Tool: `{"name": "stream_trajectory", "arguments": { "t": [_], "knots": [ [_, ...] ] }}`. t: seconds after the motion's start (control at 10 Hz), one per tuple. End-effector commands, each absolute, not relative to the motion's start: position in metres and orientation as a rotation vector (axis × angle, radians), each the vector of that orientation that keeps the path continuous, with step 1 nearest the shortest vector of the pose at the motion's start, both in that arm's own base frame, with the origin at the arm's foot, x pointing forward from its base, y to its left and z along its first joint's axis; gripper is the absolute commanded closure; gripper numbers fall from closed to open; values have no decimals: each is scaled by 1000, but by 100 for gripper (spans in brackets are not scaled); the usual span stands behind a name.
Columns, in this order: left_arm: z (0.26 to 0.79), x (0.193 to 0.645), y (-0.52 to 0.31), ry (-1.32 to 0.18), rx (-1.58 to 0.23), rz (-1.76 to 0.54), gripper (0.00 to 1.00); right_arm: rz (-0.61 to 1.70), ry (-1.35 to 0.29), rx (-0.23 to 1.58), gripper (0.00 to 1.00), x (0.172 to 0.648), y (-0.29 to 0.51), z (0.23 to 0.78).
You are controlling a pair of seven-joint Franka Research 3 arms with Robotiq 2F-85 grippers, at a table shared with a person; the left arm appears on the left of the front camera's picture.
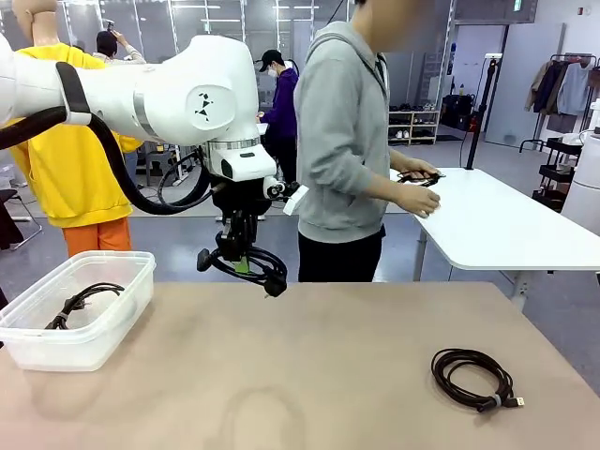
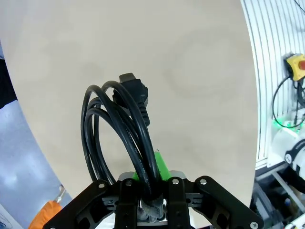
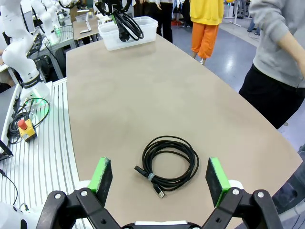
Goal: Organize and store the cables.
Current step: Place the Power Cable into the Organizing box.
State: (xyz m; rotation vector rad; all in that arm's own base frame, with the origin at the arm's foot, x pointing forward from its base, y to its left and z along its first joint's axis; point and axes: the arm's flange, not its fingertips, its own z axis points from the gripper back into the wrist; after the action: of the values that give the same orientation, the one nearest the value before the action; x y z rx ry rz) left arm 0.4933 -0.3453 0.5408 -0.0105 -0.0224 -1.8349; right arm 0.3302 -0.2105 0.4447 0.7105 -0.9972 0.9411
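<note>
Nearest, toward the counter's point(image 1: 309, 375) right near corner, a loose coil point(image 1: 473, 378) of thin black cable lies flat, bound at one spot, with a small plug end pointing to the right edge. In the right wrist view this loose coil point(image 3: 169, 164) sits on the counter beyond and between the two green pads of the right pincer point(image 3: 158, 167). The jaws stand spread wide and empty, and neither pad touches the cable.

At the counter's left edge stands a clear plastic bin point(image 1: 94, 342) without a lid. A binned cable point(image 1: 84, 302), black and loosely wound, rests on its floor.

Farther on, left of the middle and over the far part of the counter, hangs the left pincer point(image 1: 240, 258). The white left arm point(image 1: 187, 94) enters from the left with its forearm about level and its wrist bent down, so that the fingers point at the counter. In the left wrist view the left pincer point(image 2: 150, 183) is clamped tight on a held cable point(image 2: 119, 124). The cable's black loops and moulded plug rise from between the fingers and hang clear of the surface. From the front the held cable point(image 1: 272, 277) droops below the fingertips, to the right of the bin.

Beyond the far edge a person point(image 1: 342, 141) in a grey hooded top stands side-on, both hands on a white table point(image 1: 506, 225).
</note>
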Motion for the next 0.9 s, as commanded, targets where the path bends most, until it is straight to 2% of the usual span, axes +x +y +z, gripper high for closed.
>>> {"name": "stream_trajectory", "arguments": {
  "t": [0.0, 0.2, 0.3, 0.4, 0.5, 0.8],
  "knots": [
    [552, 512, -315, -116, 121, -1867, 93, 909, -999, 703, 0, 330, -206, 448],
    [558, 529, -216, -165, 235, -1885, 93, 909, -999, 703, 0, 330, -206, 448],
    [559, 528, -174, -247, 290, -1844, 93, 909, -999, 703, 0, 330, -206, 448],
    [560, 522, -137, -329, 236, -1819, 93, 909, -999, 703, 0, 330, -206, 448],
    [557, 516, -101, -359, 260, -1793, 93, 909, -999, 703, 0, 330, -206, 448],
    [530, 523, -17, -378, 235, -1695, 93, 909, -999, 703, 0, 330, -206, 448]
  ]
}}
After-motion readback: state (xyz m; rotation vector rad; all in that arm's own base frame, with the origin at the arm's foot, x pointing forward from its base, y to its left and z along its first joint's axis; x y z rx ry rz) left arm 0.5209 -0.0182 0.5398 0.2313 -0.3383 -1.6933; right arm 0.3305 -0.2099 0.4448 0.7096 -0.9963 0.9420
